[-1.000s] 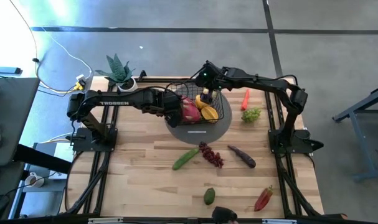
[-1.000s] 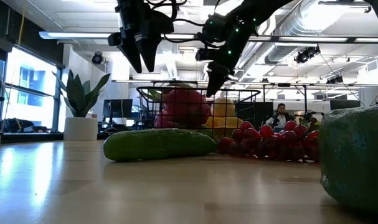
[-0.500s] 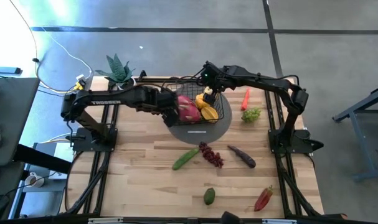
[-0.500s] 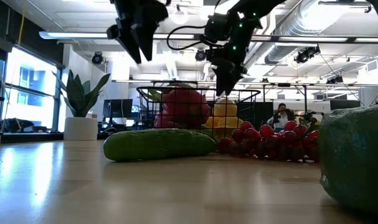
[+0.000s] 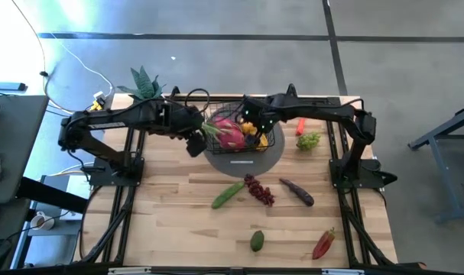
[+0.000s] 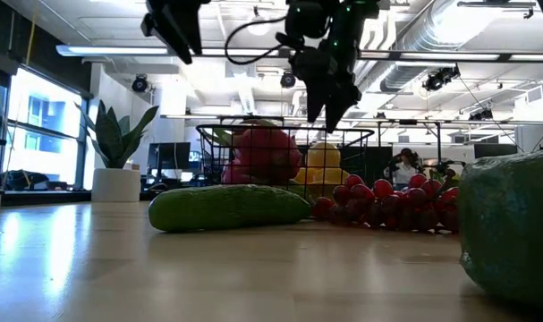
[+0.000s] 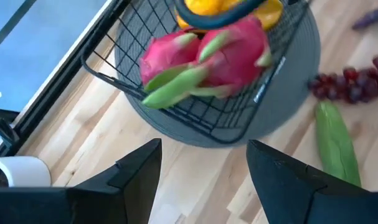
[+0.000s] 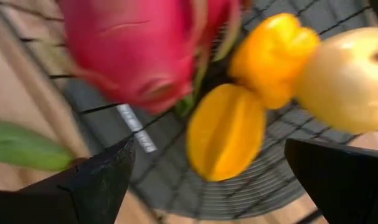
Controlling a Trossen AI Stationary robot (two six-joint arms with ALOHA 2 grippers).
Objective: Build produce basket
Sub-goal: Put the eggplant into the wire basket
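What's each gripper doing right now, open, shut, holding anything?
Left gripper: open, empty, beside the basket.
Right gripper: open, empty, over the basket's produce.

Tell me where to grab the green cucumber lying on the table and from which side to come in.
Grip the green cucumber around its middle, coming straight down from above. It lies flat and alone on the table, long and slim, running diagonally in the high view, so the fingers should close across its narrow width. The purple grapes sit near its upper end, so stay central.
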